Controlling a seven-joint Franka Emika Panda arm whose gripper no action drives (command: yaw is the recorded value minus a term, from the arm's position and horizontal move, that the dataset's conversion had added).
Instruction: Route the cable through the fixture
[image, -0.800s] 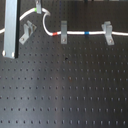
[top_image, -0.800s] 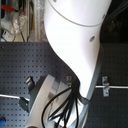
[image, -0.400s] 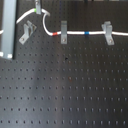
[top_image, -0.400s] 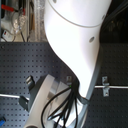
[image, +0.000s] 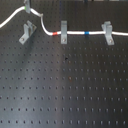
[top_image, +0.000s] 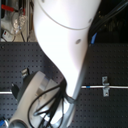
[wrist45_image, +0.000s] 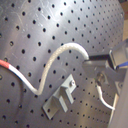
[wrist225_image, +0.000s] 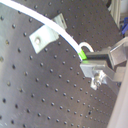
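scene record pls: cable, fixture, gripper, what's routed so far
cable: white cable, runs through two upright brackets and
bands: red band, blue band
fixture: skewed grey fixture, empty; cable passes beside it, not through
gripper: gripper shut on cable in first wrist view, near fixture
arm: white arm blocks most of second exterior view

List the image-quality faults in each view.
First exterior view: soft and low-resolution, the cable slightly fuzzy. Second exterior view: the arm close to the lens, blurred, blocking most of the board. Both wrist views: blurred, the pincer smeared; pale glare on the board.
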